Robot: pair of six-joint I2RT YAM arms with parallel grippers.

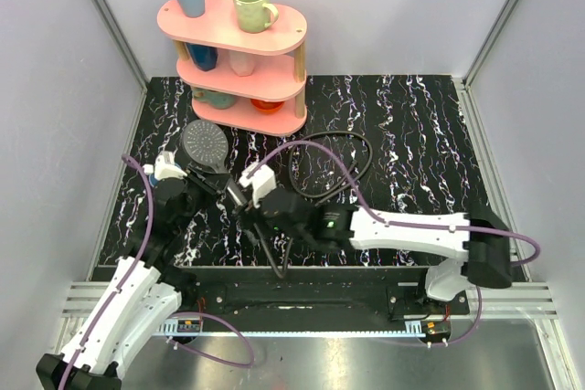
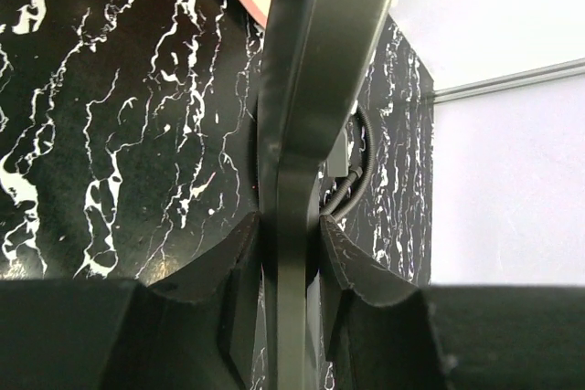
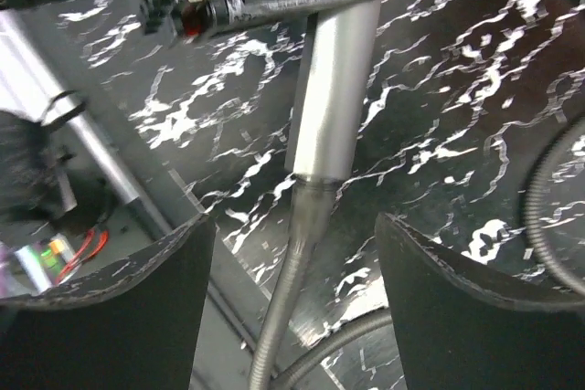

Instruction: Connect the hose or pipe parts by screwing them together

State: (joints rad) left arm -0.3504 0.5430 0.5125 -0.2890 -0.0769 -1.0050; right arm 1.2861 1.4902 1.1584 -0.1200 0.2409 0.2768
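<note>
Left gripper [image 2: 291, 248] was clamped narrow on the shower head handle [image 2: 320, 70], probably to brace it while the joint was threaded; the shower head [image 1: 205, 143] sat far left on the mat. Right gripper [image 3: 291, 235] stood wide, straddling the metal connector [image 3: 327, 98] without touching, apparently placed to grab and twist. The black hose [image 1: 334, 157] lay coiled to the right.

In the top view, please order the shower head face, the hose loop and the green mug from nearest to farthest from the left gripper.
From the left gripper:
1. shower head face, just behind it.
2. hose loop, on the table to its right.
3. green mug, atop the pink shelf at the back.
</note>
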